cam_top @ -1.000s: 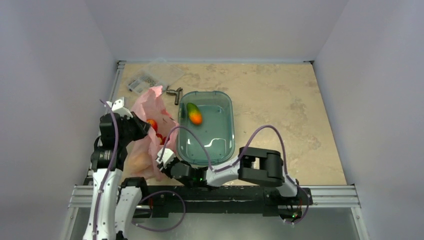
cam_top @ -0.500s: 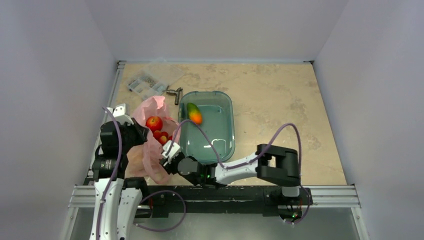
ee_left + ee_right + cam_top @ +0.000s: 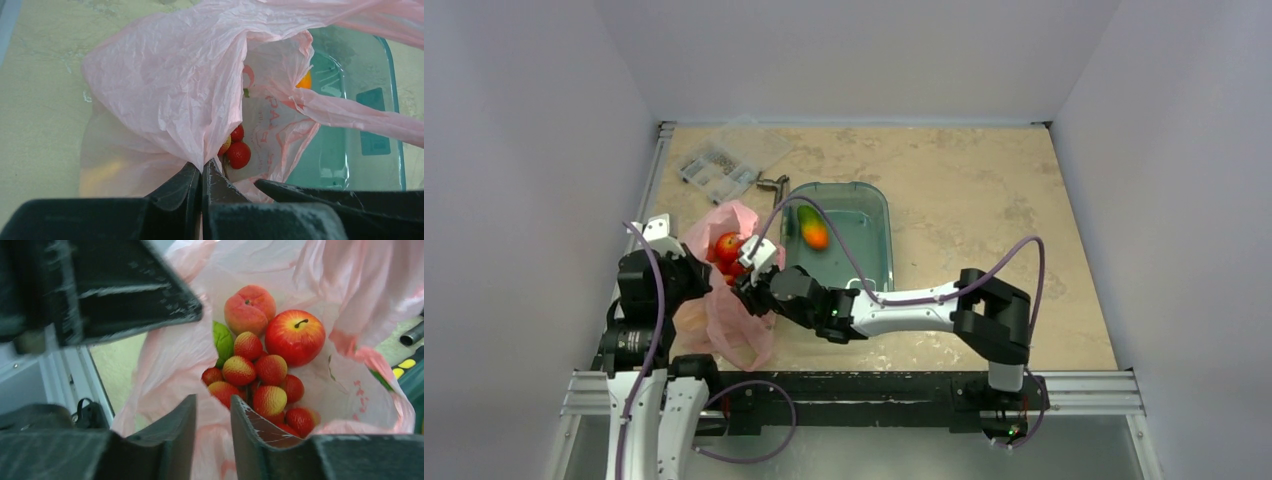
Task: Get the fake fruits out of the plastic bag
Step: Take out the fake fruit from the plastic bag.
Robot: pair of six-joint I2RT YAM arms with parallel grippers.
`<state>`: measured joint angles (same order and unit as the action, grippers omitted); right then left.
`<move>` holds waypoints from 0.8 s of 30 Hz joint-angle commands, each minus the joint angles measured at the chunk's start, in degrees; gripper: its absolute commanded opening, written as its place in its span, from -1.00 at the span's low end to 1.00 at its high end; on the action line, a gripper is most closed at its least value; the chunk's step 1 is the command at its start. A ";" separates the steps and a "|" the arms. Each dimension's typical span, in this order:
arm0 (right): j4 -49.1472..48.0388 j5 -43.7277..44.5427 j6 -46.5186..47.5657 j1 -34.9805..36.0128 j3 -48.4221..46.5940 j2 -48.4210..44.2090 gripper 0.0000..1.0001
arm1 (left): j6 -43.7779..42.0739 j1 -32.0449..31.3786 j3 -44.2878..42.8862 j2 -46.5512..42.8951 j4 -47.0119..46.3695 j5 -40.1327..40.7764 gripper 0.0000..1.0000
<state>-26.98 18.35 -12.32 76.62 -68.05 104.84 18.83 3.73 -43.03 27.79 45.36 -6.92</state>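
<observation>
Left pincer (image 3: 202, 175) pinches the crinkly translucent pink plastic bag (image 3: 165, 85); inside sit a glossy round red apple (image 3: 295, 336), peach-orange fruit (image 3: 250, 302), clustered small red fruits (image 3: 260, 380). Right pincer (image 3: 212, 430) straddles film (gripping? can't tell).

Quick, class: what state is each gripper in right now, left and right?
Left gripper: shut, pinching the plastic bag.
Right gripper: jaws slightly apart over the bag's mouth, film between them, no clear grip.

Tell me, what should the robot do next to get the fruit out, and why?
Probably lower the right gripper into the plastic bag and close on the red apple. The left gripper pinches the bag's rim, the mouth gapes, and the apple lies uncovered.
</observation>
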 commanded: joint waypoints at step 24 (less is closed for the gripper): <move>16.14 2.54 -1.74 -6.33 -20.18 17.52 -0.06 | -0.11 -5.31 -1.28 -1.58 0.78 9.38 -1.00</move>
<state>-12.34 20.62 -14.44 71.57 -85.84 121.51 18.85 -1.28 -43.03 26.50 46.94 1.61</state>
